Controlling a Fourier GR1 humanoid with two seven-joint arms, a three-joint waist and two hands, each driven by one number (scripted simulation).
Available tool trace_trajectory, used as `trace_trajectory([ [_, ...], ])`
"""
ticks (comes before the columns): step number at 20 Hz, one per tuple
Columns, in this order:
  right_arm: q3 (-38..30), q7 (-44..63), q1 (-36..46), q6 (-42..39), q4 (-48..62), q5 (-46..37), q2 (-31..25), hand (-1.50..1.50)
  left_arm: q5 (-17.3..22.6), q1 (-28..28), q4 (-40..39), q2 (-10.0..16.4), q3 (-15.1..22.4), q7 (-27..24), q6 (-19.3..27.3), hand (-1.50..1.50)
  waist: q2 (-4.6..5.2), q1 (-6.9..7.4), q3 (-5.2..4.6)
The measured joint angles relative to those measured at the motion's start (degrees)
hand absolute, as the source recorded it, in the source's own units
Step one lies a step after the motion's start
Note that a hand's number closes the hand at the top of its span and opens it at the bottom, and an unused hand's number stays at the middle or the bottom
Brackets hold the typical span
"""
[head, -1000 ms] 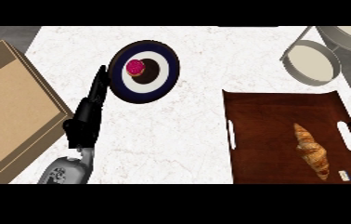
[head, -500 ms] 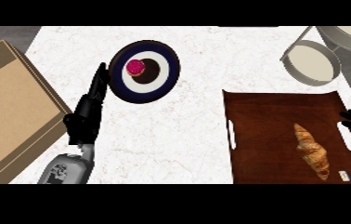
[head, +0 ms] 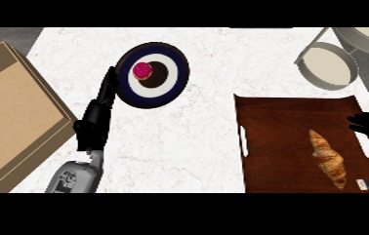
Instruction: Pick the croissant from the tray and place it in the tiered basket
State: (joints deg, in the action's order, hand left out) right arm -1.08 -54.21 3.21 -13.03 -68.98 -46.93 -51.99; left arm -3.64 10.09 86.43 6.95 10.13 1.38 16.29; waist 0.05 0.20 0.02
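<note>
Resting open, fingers straight, the left robot hand (head: 92,127) hangs over the table (head: 209,146) well left of the tray (head: 277,131). The croissant (head: 328,158) lies in the tray's right half. The right robot hand (head: 358,123) peeks in at the tray's right edge, open or closed unclear.

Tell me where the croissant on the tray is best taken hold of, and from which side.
Probably across its thick middle, from above. The croissant lies flat on the tray, its long axis running away from the robot and slightly leftward, and both ends taper to thin tips. Coming in from the tray's right side suits the right hand, which shows at that edge.
</note>
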Motion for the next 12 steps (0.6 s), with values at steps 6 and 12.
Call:
trace_trajectory([
  [6,1.8,-0.9,0.9,0.8,1.9,-1.2,1.6,-1.5,-0.4,0.2,1.0,-0.2,-0.8,1.1,-0.9,0.0,-0.03,-0.05,-0.01],
  [12,3.6,0.6,2.0,-0.1,1.0,-2.5,3.7,-1.5,-0.5,-0.5,1.6,-0.3,-1.8,1.2,-2.1,0.0,-0.05,-0.11,-0.03],
])
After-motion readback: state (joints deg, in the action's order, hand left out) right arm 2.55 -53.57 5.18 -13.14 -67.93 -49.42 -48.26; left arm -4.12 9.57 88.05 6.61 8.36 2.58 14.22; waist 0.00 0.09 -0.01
